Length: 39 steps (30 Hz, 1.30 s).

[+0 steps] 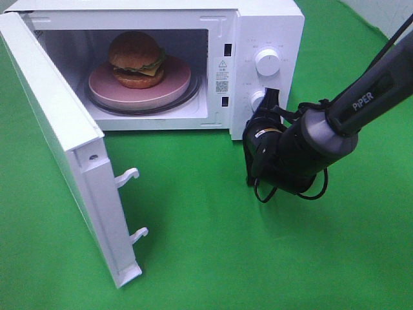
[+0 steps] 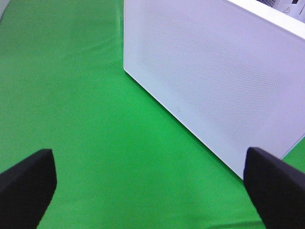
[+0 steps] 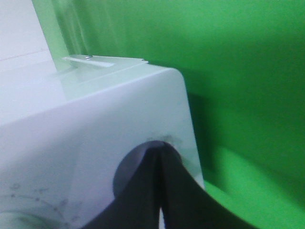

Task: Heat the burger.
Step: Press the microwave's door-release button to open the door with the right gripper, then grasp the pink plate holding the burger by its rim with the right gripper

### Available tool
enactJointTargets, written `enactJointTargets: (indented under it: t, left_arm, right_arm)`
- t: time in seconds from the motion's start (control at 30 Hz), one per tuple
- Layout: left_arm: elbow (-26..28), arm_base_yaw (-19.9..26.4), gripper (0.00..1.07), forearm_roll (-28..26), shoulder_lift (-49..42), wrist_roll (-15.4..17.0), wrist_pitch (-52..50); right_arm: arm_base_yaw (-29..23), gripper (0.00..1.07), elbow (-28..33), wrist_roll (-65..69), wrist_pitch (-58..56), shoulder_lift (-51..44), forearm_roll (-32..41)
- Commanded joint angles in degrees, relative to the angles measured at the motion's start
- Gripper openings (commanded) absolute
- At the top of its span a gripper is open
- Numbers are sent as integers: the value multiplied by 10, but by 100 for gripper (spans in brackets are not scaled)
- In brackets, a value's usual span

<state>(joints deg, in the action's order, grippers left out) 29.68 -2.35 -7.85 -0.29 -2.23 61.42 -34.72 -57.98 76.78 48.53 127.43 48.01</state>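
Nearest me the green cloth (image 1: 206, 258) is bare, and the microwave's door (image 1: 71, 161) swings out over it on the left, wide open, its two white latch hooks (image 1: 127, 175) pointing right. The left gripper (image 2: 151, 186) does not show from the high camera; its own camera has it facing the outer face of that door from a little way off, jaws spread wide, with nothing between them. A bit further back on the right, the right gripper (image 1: 263, 106) reaches in low to the control panel with its jaws pressed together and nothing in them, the tip at the lower dial (image 1: 257, 98). I cannot tell whether it is actually pushing on the dial. The upper dial (image 1: 267, 62) sits just above, with nothing on it. Farthest back, inside the cavity of the microwave (image 1: 271, 19), the burger (image 1: 136, 59) sits upright in the middle of the pink plate (image 1: 103, 87), which rests on the glass turntable (image 1: 193, 97). So the loading looks done to me. What remains, I would say, is shutting the door, which the left gripper seems placed to push, and setting the dials to start the heating. With the door hanging this far open, nothing can be heating yet.
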Motion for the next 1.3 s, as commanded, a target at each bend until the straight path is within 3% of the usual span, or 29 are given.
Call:
enactJointTargets:
  t: [0.03,0.33,0.63,0.93,1.13,1.3]
  left_arm:
    - [-3,1,100,-1,-3,-1,-3]
    - [-3,1,100,-1,-3,-1,-3]
    - [-3,1,100,-1,-3,-1,-3]
    - [-3,1,100,-1,-3,-1,-3]
    - [-3,1,100,-1,-3,-1,-3]
    - [-3,1,100,-1,-3,-1,-3]
  right_arm:
    - [22,0,-45,-3,60,-1,-69]
    - [17,0,17,-11,31,-43,-74]
    - [11,0,93,-25,-71,-97,-135]
    - [11,0,150,-33,-151,-170,-277]
    - [11,0,152,-95,-241,-242,-429]
    - [11,0,152,-152,-289,-273,-451]
